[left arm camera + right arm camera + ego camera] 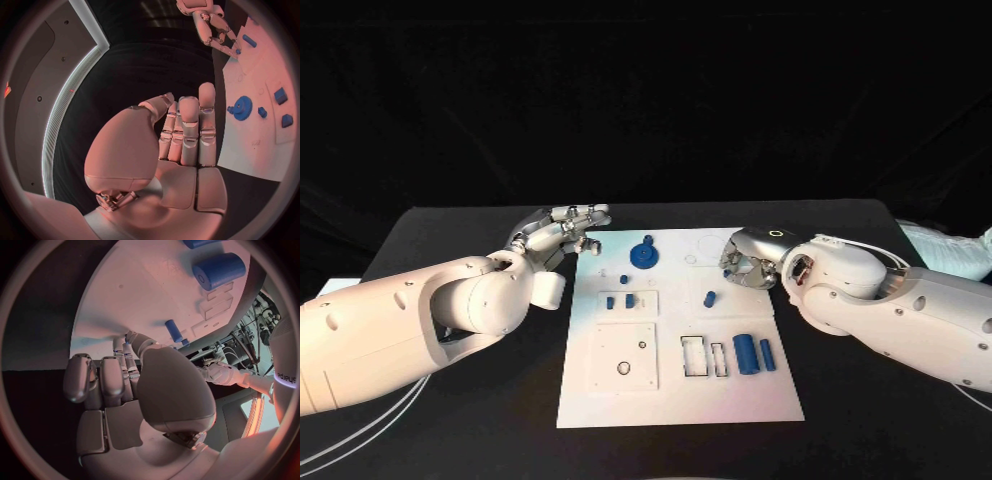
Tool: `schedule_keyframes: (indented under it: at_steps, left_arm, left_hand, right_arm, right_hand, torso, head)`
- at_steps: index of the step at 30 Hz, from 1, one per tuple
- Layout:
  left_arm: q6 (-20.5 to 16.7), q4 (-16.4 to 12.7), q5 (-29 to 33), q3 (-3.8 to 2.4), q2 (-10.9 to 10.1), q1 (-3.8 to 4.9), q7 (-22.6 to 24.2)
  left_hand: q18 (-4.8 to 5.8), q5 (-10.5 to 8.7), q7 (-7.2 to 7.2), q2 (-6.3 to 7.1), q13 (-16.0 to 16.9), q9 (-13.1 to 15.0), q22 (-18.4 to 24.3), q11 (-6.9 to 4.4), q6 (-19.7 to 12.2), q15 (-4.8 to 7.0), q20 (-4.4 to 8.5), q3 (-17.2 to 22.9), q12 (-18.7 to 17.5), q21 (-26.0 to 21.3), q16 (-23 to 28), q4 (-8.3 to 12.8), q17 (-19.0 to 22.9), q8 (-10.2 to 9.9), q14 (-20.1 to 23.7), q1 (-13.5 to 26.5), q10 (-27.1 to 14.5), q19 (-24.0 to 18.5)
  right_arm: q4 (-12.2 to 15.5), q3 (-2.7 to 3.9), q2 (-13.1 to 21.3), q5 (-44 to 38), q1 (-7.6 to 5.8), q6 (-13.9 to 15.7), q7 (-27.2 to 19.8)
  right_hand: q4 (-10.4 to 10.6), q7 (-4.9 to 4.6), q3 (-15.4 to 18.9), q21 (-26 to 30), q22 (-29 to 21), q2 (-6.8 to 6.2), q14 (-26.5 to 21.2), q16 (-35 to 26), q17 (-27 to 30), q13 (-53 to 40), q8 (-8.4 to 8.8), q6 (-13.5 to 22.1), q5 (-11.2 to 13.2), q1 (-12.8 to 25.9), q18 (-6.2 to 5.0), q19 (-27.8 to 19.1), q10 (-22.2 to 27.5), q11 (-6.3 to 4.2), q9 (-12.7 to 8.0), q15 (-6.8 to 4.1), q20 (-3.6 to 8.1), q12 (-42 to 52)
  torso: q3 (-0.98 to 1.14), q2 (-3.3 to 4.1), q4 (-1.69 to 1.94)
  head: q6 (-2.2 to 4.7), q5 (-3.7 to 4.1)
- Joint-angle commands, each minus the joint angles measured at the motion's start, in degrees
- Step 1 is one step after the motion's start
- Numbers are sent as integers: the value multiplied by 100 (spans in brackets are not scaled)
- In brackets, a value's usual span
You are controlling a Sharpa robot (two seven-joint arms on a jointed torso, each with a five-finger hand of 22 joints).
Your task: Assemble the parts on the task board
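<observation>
Your left hand (564, 232) open, empty, frame centre-left beside task board (678, 400); right hand (750, 260) at board's right edge, grasp unclear, likely reaching parts.

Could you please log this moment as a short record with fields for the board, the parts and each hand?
board: white rectangular task board on the black table
parts: blue gear-shaped part at the far end; two blue cylinders near the right edge
left hand: silver left hand at the board's far left corner, holding nothing
right hand: silver right hand over the board's right side; grasp unclear
</observation>
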State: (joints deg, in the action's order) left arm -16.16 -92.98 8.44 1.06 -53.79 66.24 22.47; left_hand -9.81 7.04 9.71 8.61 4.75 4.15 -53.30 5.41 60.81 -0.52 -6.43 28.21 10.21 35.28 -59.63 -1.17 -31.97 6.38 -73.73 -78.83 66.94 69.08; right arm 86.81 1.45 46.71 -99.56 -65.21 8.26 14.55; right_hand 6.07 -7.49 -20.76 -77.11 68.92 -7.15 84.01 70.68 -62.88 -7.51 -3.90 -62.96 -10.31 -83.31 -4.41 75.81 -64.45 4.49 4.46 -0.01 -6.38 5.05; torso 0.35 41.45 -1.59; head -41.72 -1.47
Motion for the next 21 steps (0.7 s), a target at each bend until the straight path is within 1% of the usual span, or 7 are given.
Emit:
schedule_keyframes:
  at_steps: [1,8,14,18,21]
  left_arm:
    - [95,-17,44,-4,-1,1,72]
    - [95,-12,44,-4,-1,1,55]
    - [79,-3,44,-4,1,1,32]
    - [69,2,44,-4,1,1,21]
    - [64,2,44,-4,0,1,18]
  left_hand:
    - [-68,8,-5,-19,8,1,5,-9,20,8,16,-39,20,-36,8,10,5,33,48,53,-1,-35]
    - [-68,13,-5,-21,7,0,9,-10,16,9,17,-48,25,-42,10,14,12,33,53,52,-9,-34]
    - [-68,17,-7,-26,7,-1,12,-11,15,10,17,-51,30,-46,4,21,5,35,52,46,-13,-33]
    - [-69,21,-8,-31,7,-2,15,-13,13,11,19,-54,36,-50,0,29,2,36,51,37,-16,-31]
    - [-69,21,-8,-31,7,-2,15,-13,13,11,19,-54,36,-50,0,29,2,36,51,37,-16,-31]
  right_arm:
    - [-43,-28,-42,-117,39,-273,34]
    - [-66,-34,-79,-120,67,-316,24]
    - [-45,-35,-91,-185,84,-349,42]
    - [-6,-35,-88,-244,94,-282,54]
    - [27,-35,-83,-271,99,-208,63]
  right_hand:
    - [-19,4,-82,14,19,86,133,6,-6,51,-43,-73,56,-27,-50,7,-82,-13,15,-44,57,15]
    - [-127,35,-266,-38,96,190,156,52,-45,109,-119,-282,234,-58,-33,63,-338,-59,71,-67,81,90]
    - [-253,77,-369,-108,199,235,172,85,-60,124,-200,-473,282,-56,-12,133,-588,-121,146,-113,116,134]
    - [-341,80,-453,-135,237,264,178,104,-72,136,-212,-513,317,-82,-5,156,-667,-137,176,-131,137,121]
    - [-369,78,-482,-143,248,264,180,110,-75,142,-210,-517,329,-83,-2,162,-682,-139,184,-132,142,110]
  torso:
    - [4,0,-4]
    - [5,-4,-7]
    - [5,-5,-4]
    - [4,-5,-6]
    - [3,-3,-5]
  head:
    - [-5,-10]
    - [-17,-16]
    - [-28,-15]
    - [-30,-11]
    - [-34,-11]
